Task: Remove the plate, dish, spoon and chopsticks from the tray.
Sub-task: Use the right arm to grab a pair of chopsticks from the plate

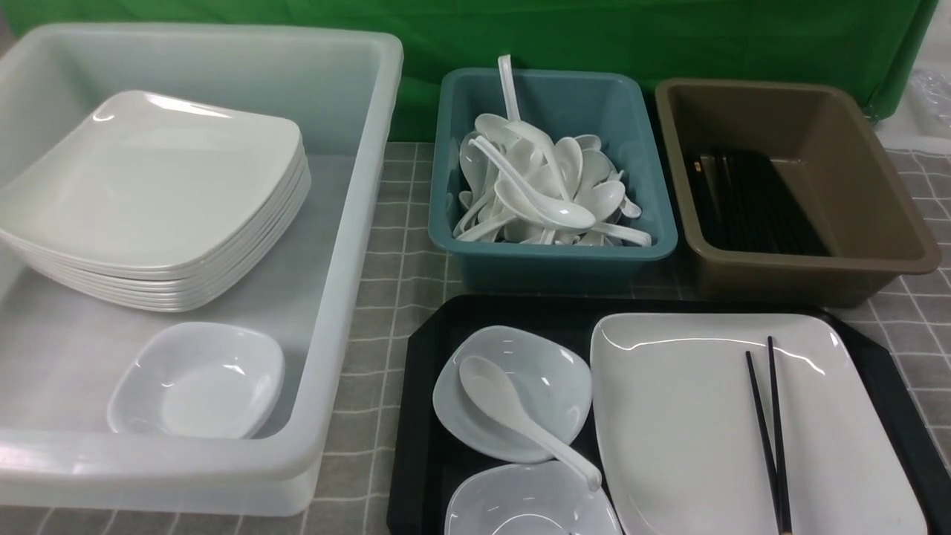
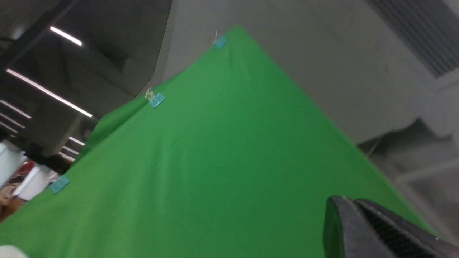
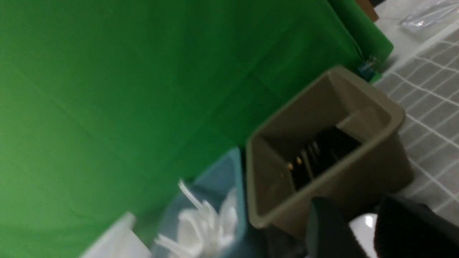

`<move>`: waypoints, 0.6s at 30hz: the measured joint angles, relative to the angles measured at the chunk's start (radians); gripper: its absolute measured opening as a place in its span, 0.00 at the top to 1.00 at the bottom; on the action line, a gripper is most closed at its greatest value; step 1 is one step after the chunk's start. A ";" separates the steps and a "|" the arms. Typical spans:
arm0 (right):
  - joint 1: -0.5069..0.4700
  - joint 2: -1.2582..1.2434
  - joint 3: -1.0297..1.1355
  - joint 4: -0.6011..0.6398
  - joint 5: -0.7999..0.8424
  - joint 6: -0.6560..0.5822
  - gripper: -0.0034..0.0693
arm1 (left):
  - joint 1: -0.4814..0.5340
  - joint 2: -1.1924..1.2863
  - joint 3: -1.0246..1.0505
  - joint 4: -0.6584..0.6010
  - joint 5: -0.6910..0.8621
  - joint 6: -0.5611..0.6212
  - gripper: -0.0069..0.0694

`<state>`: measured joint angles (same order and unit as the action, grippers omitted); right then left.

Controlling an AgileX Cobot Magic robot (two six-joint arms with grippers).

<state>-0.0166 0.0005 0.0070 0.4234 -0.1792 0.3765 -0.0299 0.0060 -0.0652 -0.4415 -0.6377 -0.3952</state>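
Note:
The black tray (image 1: 423, 416) lies at the near right of the table. On it, the large white plate (image 1: 683, 423) carries the black chopsticks (image 1: 764, 438) along its right side. Left of the plate, a small white dish (image 1: 546, 375) holds the white spoon (image 1: 524, 423), whose handle points toward a second small dish (image 1: 520, 505) at the near edge. Neither gripper shows in the front view. My left gripper (image 2: 349, 200) is shut and empty, facing the green backdrop. My right gripper (image 3: 355, 202) is open and empty, with a corner of the plate (image 3: 362, 222) showing between its fingers.
A clear bin (image 1: 349, 245) on the left holds stacked plates (image 1: 156, 193) and a small dish (image 1: 197, 383). Behind the tray stand a teal bin (image 1: 557, 256) full of spoons and a brown bin (image 1: 877, 200) (image 3: 322, 118) holding chopsticks. A checked cloth (image 1: 394, 297) covers the table.

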 joint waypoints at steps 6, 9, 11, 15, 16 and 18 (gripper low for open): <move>0.000 0.000 0.000 0.010 -0.184 0.029 0.62 | 0.000 0.154 -0.343 0.095 0.404 0.004 0.88; 0.000 0.007 -0.050 -0.018 -0.171 0.024 0.68 | 0.000 0.318 -0.580 0.191 0.713 0.015 0.88; 0.000 0.043 -0.160 -0.096 -0.030 0.011 0.78 | 0.000 0.466 -0.753 0.210 0.992 0.064 0.88; 0.002 0.276 -0.529 -0.179 0.446 -0.102 0.91 | 0.000 0.726 -0.970 0.181 1.447 0.276 0.88; 0.002 0.276 -0.545 -0.181 0.471 -0.112 0.91 | 0.000 0.738 -0.977 0.178 1.447 0.283 0.88; 0.002 0.485 -0.749 -0.189 0.791 -0.269 0.91 | 0.000 0.874 -1.012 0.141 1.613 0.380 0.88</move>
<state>-0.0146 0.4853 -0.7423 0.2345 0.6120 0.1079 -0.0299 0.8798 -1.0773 -0.3005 0.9749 -0.0153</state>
